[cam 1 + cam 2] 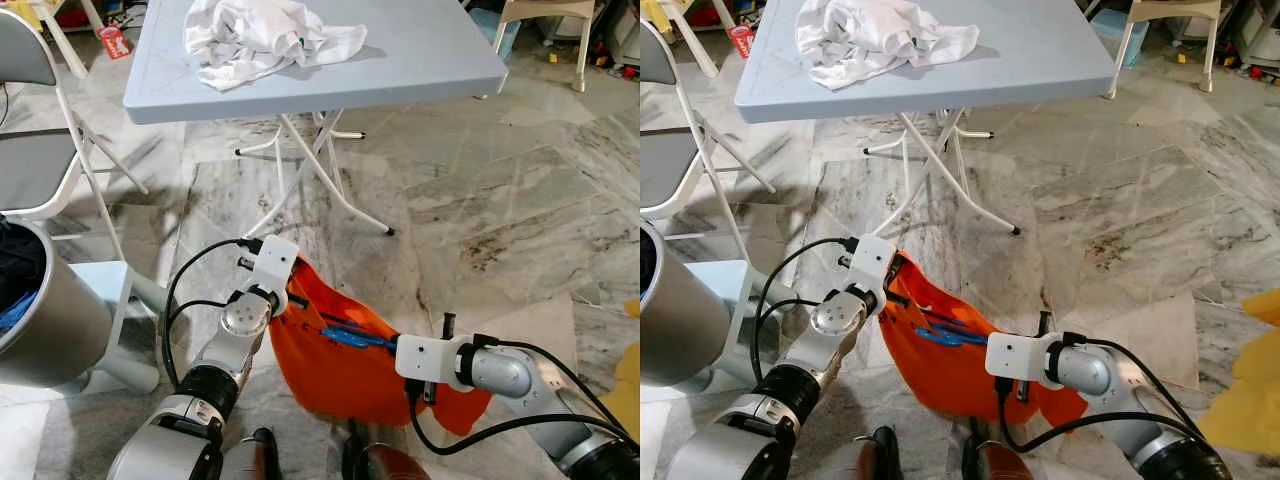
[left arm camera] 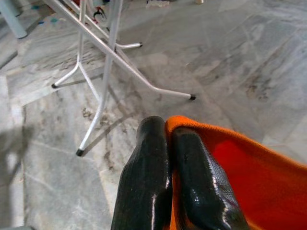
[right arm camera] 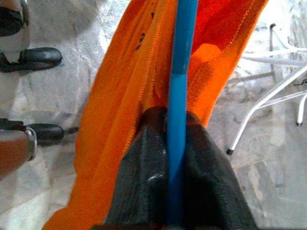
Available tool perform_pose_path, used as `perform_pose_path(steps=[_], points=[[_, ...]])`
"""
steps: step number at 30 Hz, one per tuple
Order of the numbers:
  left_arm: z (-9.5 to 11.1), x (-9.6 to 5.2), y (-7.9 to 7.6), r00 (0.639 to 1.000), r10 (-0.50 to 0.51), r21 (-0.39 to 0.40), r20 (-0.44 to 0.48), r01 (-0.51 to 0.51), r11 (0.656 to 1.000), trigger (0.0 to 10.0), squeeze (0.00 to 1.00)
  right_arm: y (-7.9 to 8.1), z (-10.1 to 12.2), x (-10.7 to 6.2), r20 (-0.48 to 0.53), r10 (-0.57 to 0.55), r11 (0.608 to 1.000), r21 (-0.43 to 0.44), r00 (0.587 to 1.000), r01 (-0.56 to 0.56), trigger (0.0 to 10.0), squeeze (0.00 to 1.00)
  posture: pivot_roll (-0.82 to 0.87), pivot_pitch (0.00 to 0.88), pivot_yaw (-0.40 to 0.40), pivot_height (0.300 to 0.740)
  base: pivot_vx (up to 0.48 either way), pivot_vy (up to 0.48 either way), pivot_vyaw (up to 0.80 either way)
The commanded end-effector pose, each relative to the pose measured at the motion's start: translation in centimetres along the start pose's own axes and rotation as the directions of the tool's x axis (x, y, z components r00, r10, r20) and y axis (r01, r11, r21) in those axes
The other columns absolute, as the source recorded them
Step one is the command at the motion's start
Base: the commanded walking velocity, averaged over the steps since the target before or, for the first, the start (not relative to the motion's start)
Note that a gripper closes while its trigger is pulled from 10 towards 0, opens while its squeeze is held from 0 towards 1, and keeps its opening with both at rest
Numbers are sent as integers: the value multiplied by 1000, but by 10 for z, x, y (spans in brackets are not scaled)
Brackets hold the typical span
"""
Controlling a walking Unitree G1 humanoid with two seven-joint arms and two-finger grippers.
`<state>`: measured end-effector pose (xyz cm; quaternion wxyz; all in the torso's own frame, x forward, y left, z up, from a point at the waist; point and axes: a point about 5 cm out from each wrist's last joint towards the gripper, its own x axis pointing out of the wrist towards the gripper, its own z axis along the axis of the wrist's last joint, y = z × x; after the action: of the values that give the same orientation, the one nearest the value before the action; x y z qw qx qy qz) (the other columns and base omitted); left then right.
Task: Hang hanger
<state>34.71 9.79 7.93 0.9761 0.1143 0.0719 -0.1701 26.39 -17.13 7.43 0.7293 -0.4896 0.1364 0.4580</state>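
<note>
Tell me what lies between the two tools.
Orange garment spans from left tool to right tool, with the blue hanger inside; eye views show it.

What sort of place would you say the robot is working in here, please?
Probably a home laundry or utility area: marble-patterned floor tiles, a folding table with crumpled white laundry on it, and a metal tub beside a folding chair.

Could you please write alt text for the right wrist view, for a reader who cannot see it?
The right gripper is shut on a blue hanger, whose bar runs between its black fingers and on into an orange garment. Behind lie grey marble floor and white folding table legs.
</note>
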Motion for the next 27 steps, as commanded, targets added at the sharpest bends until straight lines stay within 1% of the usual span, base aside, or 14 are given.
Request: perform_pose_path(steps=[1, 4, 5, 7, 8, 12, 15, 18, 20, 22, 23, 25, 26, 27], points=[[-5, -4, 14, 999, 43, 11, -6, -43, 999, 0, 0, 6, -16, -10, -52, 51, 999, -6, 997, -51, 10000, 0, -83, 208, 1, 740, 0, 0, 0], [-8, -7, 24, 997, 69, 16, -16, -69, 998, 0, 0, -2, -33, -24, -104, 28, 999, 18, 994, -26, 10000, 0, -82, 210, -3, 740, 0, 0, 0], [-10, -9, 30, 996, 83, 14, -23, -82, 996, 0, 0, -8, -49, -37, -160, 15, 1000, 18, 987, -12, 10000, 0, -81, 211, -8, 740, 0, 0, 0], [-11, -10, 33, 996, 87, 13, -25, -87, 996, 0, 0, -15, -62, -47, -213, -14, 1000, 17, 977, 18, 10000, 0, -81, 211, -10, 740, 0, 0, 0], [-11, -11, 34, 996, 89, 11, -25, -89, 996, 0, 0, -23, -75, -59, -266, -48, 998, 21, 963, 55, 10000, 0, -82, 212, -12, 740, 0, 0, 0], [-14, -12, 32, 996, 89, 2, -27, -89, 996, 0, 0, -39, -84, -73, -299, -112, 991, 37, 948, 129, 10000, 0, -86, 211, -12, 740, 0, 0, 0], [-18, -12, 23, 997, 69, -5, -38, -69, 998, 0, 0, -50, -83, -80, -280, -138, 986, 47, 950, 157, 10000, 0, -88, 211, -9, 740, 0, 0, 0], [-19, -11, 21, 997, 62, -7, -50, -62, 998, 0, 0, -55, -79, -86, -233, -127, 989, 50, 964, 142, 10000, 0, -90, 211, -8, 740, 0, 0, 0], [-19, -11, 21, 997, 63, -6, -52, -63, 998, 0, 0, -56, -78, -89, -224, -123, 989, 52, 967, 138, 10000, 0, -90, 211, -8, 740, 0, 0, 0], [-20, -12, 27, 996, 72, 3, -61, -72, 997, 0, 0, -56, -74, -98, -182, -94, 994, 45, 979, 104, 10000, 0, -88, 216, -4, 740, 0, 0, 0], [-20, -12, 27, 996, 72, 3, -61, -72, 997, 0, 0, -56, -74, -98, -182, -94, 994, 45, 979, 104, 10000, 0, -88, 216, -4, 740, 0, 0, 0], [-23, -13, 35, 992, 93, 5, -83, -93, 996, 0, 0, -58, -69, -112, -129, -81, 995, 52, 988, 89, 10000, 0, -89, 218, -4, 740, 0, 0, 0], [-23, -13, 35, 992, 93, 5, -83, -93, 996, 0, 0, -58, -69, -112, -129, -81, 995, 52, 988, 89, 10000, 0, -89, 218, -4, 740, 0, 0, 0], [-24, -14, 38, 991, 103, 3, -90, -103, 995, 0, 0, -60, -67, -121, -105, -68, 995, 62, 992, 75, 10000, 0, -89, 219, -2, 740, 0, 0, 0]])
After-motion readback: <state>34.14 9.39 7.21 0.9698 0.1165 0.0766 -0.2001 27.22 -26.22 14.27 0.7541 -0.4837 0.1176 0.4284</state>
